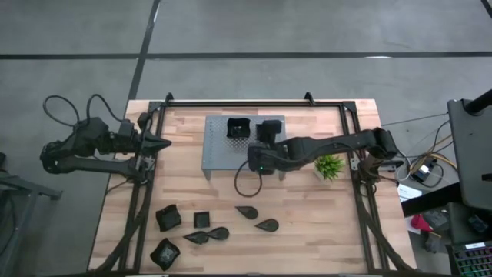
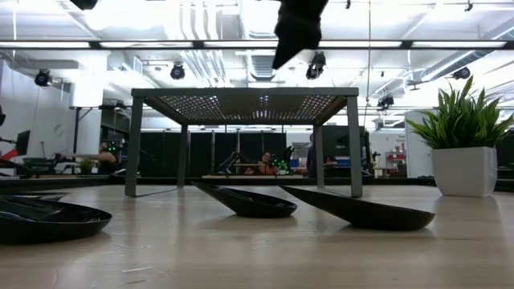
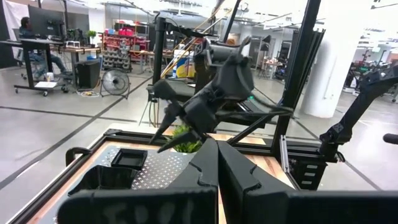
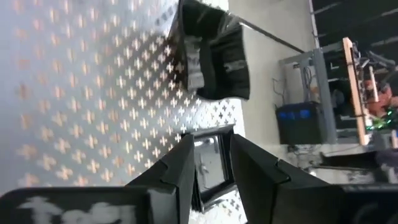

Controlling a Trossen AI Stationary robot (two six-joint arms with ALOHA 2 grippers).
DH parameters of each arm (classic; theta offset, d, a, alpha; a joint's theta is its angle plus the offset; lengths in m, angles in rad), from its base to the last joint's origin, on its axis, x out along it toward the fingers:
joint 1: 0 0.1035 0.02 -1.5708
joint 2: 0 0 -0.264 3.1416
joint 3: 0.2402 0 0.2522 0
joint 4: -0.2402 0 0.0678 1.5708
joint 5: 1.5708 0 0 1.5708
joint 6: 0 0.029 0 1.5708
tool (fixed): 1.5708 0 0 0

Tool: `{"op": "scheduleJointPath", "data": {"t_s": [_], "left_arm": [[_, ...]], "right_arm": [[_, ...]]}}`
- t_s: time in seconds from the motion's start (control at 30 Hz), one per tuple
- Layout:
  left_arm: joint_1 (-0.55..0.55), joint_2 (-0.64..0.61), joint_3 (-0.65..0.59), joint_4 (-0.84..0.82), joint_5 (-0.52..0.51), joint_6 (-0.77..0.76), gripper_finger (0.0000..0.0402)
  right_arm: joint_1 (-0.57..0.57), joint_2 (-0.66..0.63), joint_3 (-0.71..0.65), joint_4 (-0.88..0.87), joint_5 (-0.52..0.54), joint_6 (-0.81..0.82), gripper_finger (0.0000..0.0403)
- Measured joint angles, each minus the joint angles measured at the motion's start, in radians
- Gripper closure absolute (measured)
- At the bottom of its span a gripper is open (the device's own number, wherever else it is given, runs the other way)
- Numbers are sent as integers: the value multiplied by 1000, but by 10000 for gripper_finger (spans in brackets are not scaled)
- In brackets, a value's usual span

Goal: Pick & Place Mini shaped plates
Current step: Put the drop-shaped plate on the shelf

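Two square plates (image 1: 238,128) on rack (image 1: 219,158), right pincer (image 4: 208,165) spread over one, seemingly released, left pincer (image 3: 217,163) pressed together.

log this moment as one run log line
right pincer: open above square plate on perforated rack | left pincer: shut, idle at left table edge

R gripper (image 4: 206,163) fingers apart; L gripper (image 3: 217,163) shut, parked.

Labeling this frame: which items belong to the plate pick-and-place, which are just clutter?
Job items:
- square plates on the rack
- square and teardrop plates on the table's near side
- grey perforated rack
- right gripper, above the rack

Just lying about:
- potted green plant
- left gripper, parked aside
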Motion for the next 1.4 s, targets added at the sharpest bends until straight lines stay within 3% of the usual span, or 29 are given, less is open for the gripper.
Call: {"op": "scheduleJointPath", "data": {"t_s": [0.1, 0.3, 0.7, 1.07, 1.4], "left_arm": [[0, 0, 0, 0, 0, 0, 401], [0, 0, 0, 0, 0, 0, 401], [0, 0, 0, 0, 0, 0, 401], [0, 0, 0, 0, 0, 0, 401], [0, 0, 0, 0, 0, 0, 401]], "right_arm": [[29, -1, 16, -1, -13, 73, 309], [68, -1, 14, -23, -182, 202, 329], [235, 0, 13, -24, -388, 495, 354], [368, 1, -121, 69, -397, 855, 330], [379, 1, -284, 185, -480, 1057, 335]]}}
